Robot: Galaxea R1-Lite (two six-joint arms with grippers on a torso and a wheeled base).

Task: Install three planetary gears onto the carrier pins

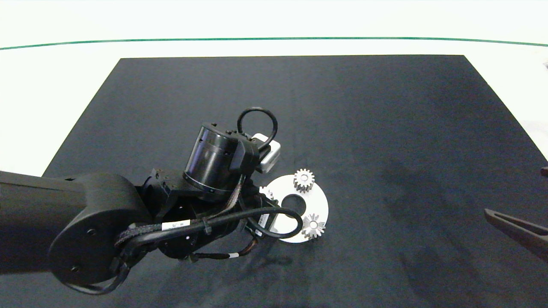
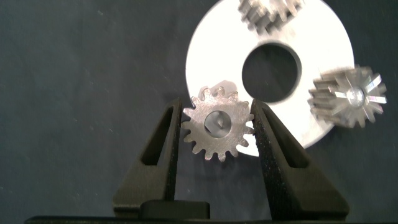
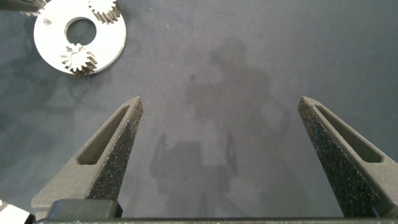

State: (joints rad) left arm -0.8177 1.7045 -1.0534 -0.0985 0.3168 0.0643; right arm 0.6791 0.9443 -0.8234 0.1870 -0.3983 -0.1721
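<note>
Left arm: the dark left arm comes in from the left over the black rectangular mat (image 1: 385, 128) and ends over the left edge of the flat white round plate with a large centre hole (image 1: 319, 201).
Left gripper: the left gripper (image 2: 219, 127) is clenched on the third small silvery toothed metal gear (image 2: 219, 129); one grey finger (image 2: 163, 146) presses each side of its teeth.
Held gear: it sits between the fingertips, over the plate's left rim, its round centre hole facing the wrist camera. A whitish carrier pin (image 2: 227, 88) peeks out from behind its edge; whether the gear is seated on that pin cannot be told.
Plate: it lies on the mat, near the mat's middle.
Far gear: a second small silvery toothed gear (image 1: 303, 180) sits on the plate's far edge, beyond the centre hole.
Near gear: another silvery gear (image 1: 313, 226) sits on the plate's near right edge, with a pin end showing in its hole.
Right gripper: the right gripper (image 3: 219, 109) hangs well to the right of the plate, above bare mat, fingers spread wide and grasping nothing.
</note>
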